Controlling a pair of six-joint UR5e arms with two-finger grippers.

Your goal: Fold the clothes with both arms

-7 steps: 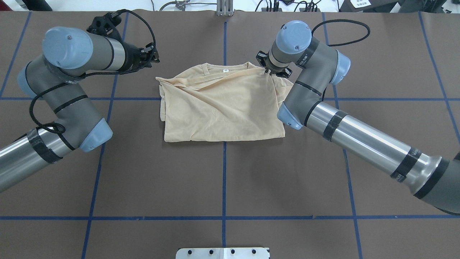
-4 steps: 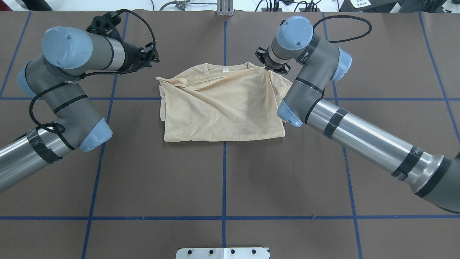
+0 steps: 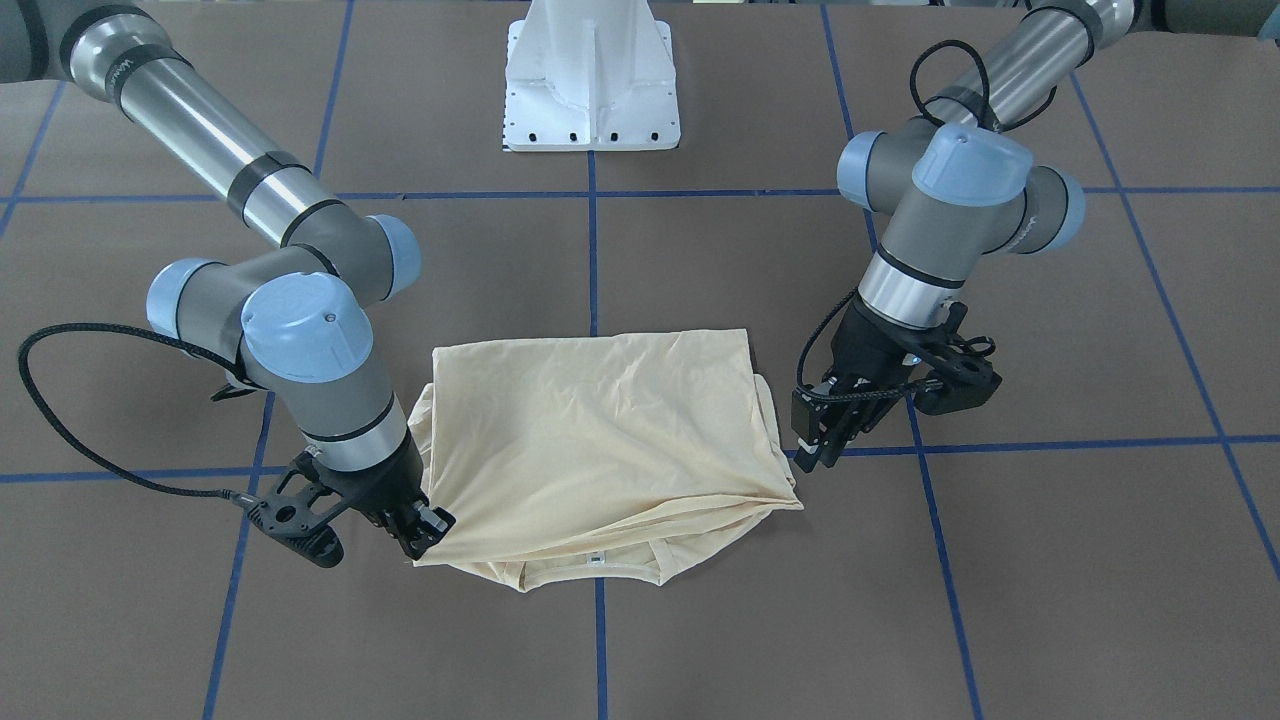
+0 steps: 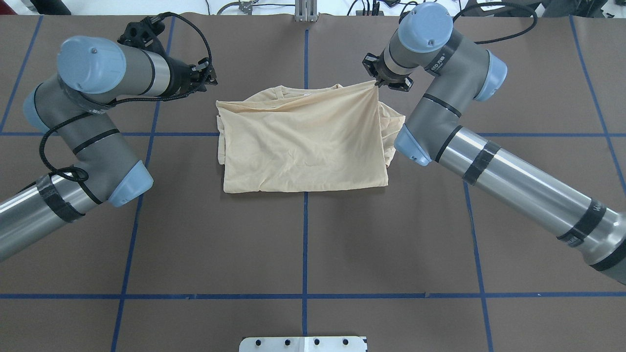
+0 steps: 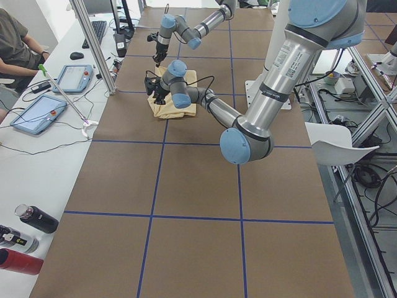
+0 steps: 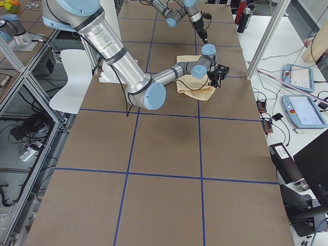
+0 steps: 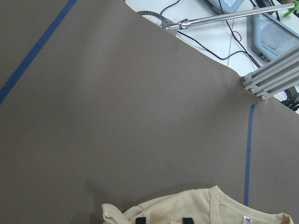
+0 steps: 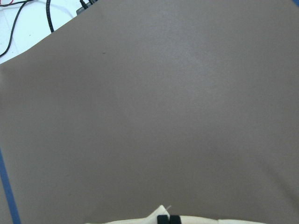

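You see the cream-yellow T-shirt (image 4: 303, 142) lying folded on the brown tabletop (image 4: 195, 234), midway between the table's two ends and nearer the edge opposite the robot's base than the base's own edge; its neckline faces that far edge, with the small white neck label (image 7: 246, 219) at the collar; the top layer is drawn smooth toward its far corner on the robot's right, and there the right gripper (image 4: 377, 83) has its fingers (image 8: 162, 219) pinched together on the cloth; the left gripper (image 3: 815, 455) hangs just beside the shirt's opposite far corner, its fingers (image 7: 187, 220) spread apart and holding nothing; blue tape lines (image 4: 305, 244) cross the tabletop; the white pedestal base (image 3: 592, 75) stands at the middle of the robot's edge.
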